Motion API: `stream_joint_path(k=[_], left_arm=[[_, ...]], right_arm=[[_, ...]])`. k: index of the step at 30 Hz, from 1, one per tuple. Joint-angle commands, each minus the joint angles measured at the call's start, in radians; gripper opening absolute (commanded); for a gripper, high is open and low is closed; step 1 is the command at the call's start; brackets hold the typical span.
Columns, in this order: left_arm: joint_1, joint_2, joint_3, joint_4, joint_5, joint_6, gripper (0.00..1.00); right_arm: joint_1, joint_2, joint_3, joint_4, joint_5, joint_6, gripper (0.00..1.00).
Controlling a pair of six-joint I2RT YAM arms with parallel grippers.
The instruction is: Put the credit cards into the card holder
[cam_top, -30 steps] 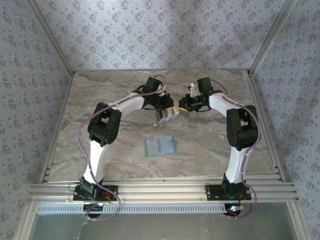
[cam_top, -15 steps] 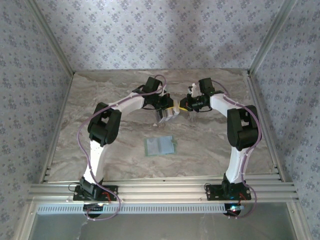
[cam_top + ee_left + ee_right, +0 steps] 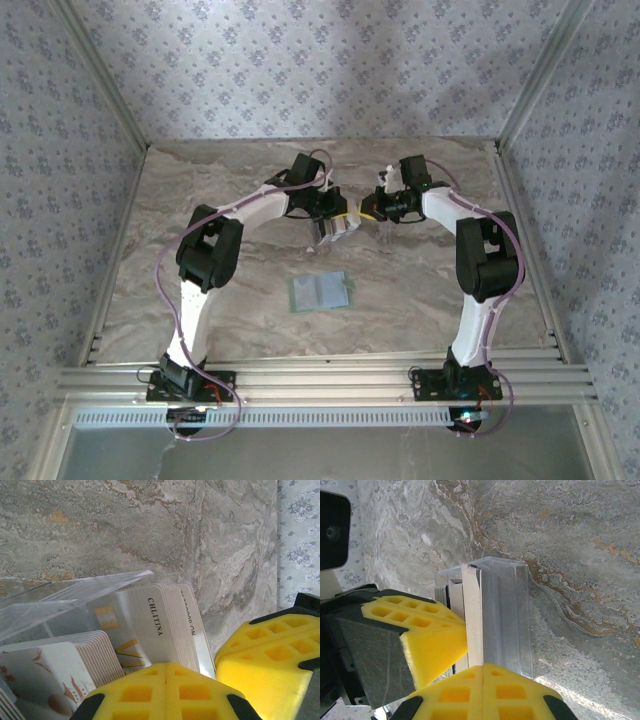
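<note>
Right gripper (image 3: 483, 680) has its pads squeezed together, and the edge of one of the credit cards (image 3: 472, 615) runs straight into the seam, so it's pinching it. Left gripper (image 3: 165, 680) is clamped tight too, right under the clear case (image 3: 75, 597) holding the stack. Card holder (image 3: 320, 292) lies flat on the table (image 3: 430, 290), well apart from both.

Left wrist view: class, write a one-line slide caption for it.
Left arm's yellow jaws, shut, below a stack of credit cards standing in a clear case, marble table behind.
</note>
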Motion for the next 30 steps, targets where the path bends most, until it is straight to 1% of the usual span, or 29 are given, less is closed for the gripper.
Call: stream_joint_path(k=[1,3,8,20,25,30], left_arm=[[-0.011,0.044,0.010,-0.035,-0.032,0.018,0.04],[-0.012,0.045,0.011,-0.035,-0.033,0.017,0.04],[-0.010,0.046,0.013,-0.035,-0.031,0.016,0.04],[-0.001,0.020,0.011,-0.032,-0.011,0.013,0.04],[0.001,0.009,0.008,-0.027,0.002,0.010,0.04],[0.002,-0.021,-0.001,0.001,0.059,-0.011,0.06]], right_arm=[[-0.006,-0.053,-0.007,0.005,-0.016,0.004,0.00],[-0.007,-0.054,-0.008,0.000,-0.007,0.002,0.00],[-0.002,-0.072,-0.007,-0.035,0.075,-0.022,0.00],[0.025,-0.098,0.004,-0.088,0.160,-0.059,0.00],[0.030,-0.106,0.003,-0.087,0.164,-0.060,0.00],[0.052,-0.070,0.016,-0.076,0.144,-0.052,0.00]])
